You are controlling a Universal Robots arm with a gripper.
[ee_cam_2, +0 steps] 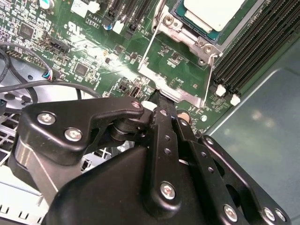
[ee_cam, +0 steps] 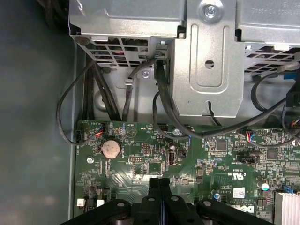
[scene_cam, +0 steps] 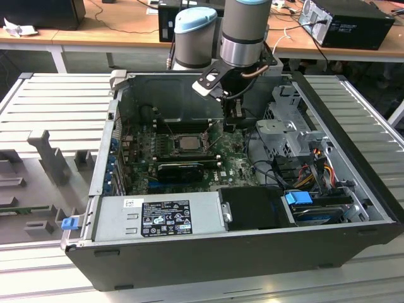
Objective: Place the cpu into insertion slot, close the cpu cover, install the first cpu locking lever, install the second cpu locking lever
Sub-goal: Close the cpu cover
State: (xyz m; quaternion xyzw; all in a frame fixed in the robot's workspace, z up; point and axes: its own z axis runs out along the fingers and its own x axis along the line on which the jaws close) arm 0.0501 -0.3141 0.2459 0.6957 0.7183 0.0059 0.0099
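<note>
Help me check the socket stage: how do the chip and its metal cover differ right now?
The chip is a solid pale square lying flat in its socket; the cover is a thin open frame with board showing through. The chip sits low; the cover is swung off it, by the gripper. Both are silvery metal.

Cpu dull silver metal; end effector matt black.

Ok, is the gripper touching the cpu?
Apart. In the second wrist view a stretch of green board lies between the cpu and the gripper.
</note>
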